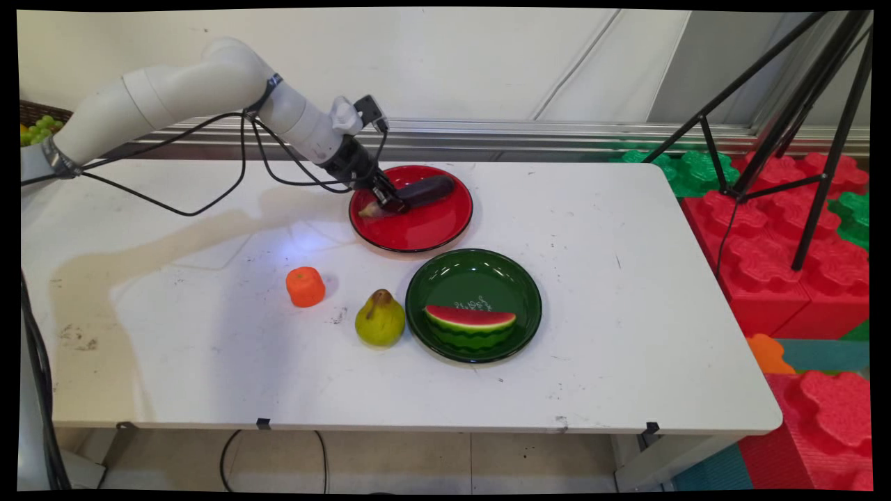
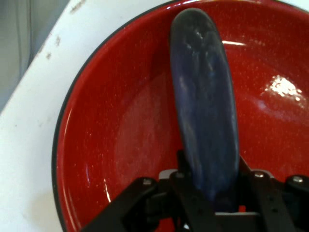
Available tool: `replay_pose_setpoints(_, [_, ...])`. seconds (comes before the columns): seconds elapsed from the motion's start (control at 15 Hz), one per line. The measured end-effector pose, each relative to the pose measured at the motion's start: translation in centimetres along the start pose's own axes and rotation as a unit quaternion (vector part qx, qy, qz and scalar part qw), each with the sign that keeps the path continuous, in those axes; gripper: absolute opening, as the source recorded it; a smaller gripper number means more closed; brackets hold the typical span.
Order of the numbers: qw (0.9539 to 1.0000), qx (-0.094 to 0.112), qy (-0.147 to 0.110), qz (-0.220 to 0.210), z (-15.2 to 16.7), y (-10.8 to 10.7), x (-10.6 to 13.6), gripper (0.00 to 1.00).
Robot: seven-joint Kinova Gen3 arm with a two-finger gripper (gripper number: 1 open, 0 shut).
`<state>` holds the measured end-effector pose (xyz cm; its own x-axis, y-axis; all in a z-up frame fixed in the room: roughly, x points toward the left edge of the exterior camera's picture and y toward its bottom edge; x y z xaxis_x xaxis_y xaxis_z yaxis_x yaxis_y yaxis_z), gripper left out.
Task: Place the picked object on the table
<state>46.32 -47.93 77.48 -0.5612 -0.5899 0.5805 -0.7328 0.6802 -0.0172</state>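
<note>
Main view: the pincer is down in the red plate, pinching the stem end of a dark purple eggplant whose body stretches away from it towards the plate's far rim. Nearer the camera from the pincer sit a green plate holding a watermelon slice, a pear just beside that plate, and a small orange fruit further left, all on the white bench

Hand view: the eggplant runs straight out ahead between the fingers, which press against its near end; the red plate lies beneath. It looks glossy, stiff and light, probably slippery, so gripping the narrower end seems wise
</note>
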Motion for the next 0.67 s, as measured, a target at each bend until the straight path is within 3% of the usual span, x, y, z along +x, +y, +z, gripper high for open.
replay_pose_setpoints(0.67, [0.9994, -0.004, 0.033, -0.008, -5.5, 0.6, -1.3, 0.0])
